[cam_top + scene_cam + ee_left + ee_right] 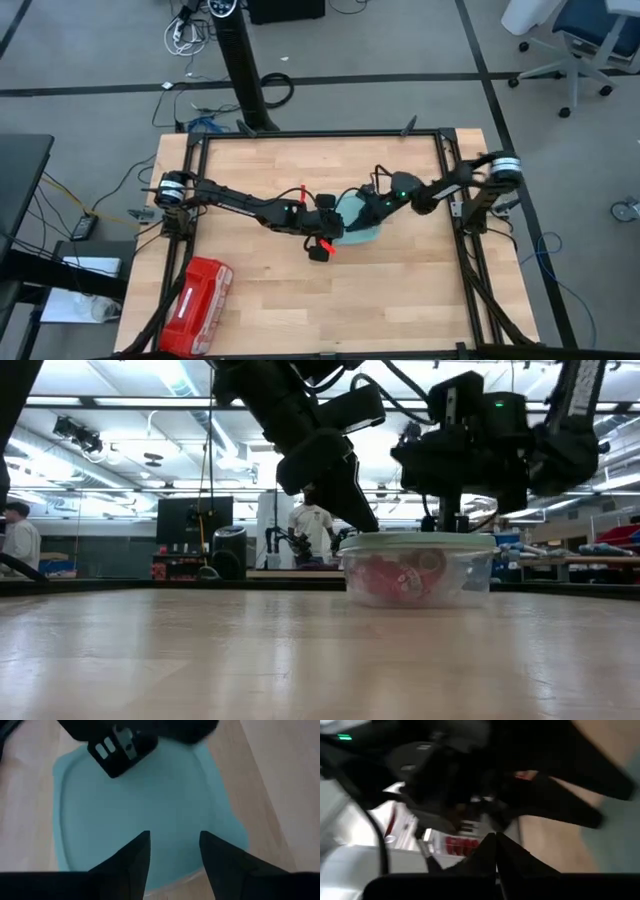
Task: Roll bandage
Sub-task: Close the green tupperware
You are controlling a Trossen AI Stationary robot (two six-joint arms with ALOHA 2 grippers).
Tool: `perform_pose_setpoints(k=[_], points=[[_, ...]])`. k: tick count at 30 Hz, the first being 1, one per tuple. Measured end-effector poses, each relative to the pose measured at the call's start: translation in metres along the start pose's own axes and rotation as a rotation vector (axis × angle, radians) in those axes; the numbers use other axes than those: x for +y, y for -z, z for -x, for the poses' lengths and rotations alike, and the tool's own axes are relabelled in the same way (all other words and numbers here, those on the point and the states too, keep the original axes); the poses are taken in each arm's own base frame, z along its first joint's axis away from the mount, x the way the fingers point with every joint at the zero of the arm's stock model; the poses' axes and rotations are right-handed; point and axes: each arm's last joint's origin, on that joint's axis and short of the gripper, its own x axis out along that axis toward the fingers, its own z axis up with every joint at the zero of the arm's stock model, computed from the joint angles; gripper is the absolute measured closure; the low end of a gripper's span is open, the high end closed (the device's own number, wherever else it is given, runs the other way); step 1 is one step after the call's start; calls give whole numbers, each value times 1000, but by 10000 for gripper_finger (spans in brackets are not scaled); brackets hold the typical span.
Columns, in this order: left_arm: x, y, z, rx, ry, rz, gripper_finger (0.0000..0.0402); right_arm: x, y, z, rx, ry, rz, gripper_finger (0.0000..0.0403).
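Hovering over lidded container (418, 568): left pincer (172, 845) spread, right pincer (495, 842) closed.

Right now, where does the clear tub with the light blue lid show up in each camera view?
High view: the tub sits mid-table, under both grippers.
Low view: it stands right of centre on the table, pink-red contents showing through its clear wall.
Left wrist view: its light blue lid fills the picture beyond the open left gripper.
Right wrist view: only a blue sliver at the right edge, probably the lid.
Shared landmark: the light blue lid.
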Motion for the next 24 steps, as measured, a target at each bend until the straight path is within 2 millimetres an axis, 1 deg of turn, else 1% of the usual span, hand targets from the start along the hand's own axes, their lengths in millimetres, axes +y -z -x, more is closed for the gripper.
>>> perform_pose_setpoints(k=[1,3,4,5,6,8,9,10,11,12,13,14,15,16,19,23,24], points=[[0,0,0,3,-1,-1,225,8,0,-2,-16,-67,27,392],[0,0,0,1,-3,-1,225,23,1,-3,-15,-200,14,393],[0,0,0,1,-3,0,225,37,2,-2,-7,-280,23,395],[0,0,0,1,-3,-1,225,48,4,-1,8,-314,-1,396],[0,0,0,2,-3,-1,225,54,7,-2,35,-333,-13,398],[0,0,0,2,-4,1,225,61,10,-3,57,-344,-36,400],[0,0,0,3,-3,2,225,65,11,-2,63,-351,-18,401],[0,-1,0,-1,-3,3,225,64,10,-1,55,-335,22,401],[0,-1,0,-2,-4,4,225,53,8,-2,41,-245,29,401],[0,-1,0,-1,-3,2,225,35,8,-3,30,-110,-6,401],[0,-1,0,-7,-2,4,225,10,10,-3,32,64,-99,400],[0,-3,1,-18,-4,4,225,5,7,-4,46,97,-84,400],[0,-1,0,-7,-3,2,225,-3,7,-1,31,144,-98,398],[0,-1,1,-3,-3,1,225,-2,7,0,54,108,-65,397],[0,-2,1,-2,-3,0,225,10,6,-1,4,-29,8,395],[0,-2,1,-5,-4,2,225,31,1,3,-13,-188,3,400],[0,-3,2,-6,-3,0,225,30,0,5,-9,-179,-12,401]])
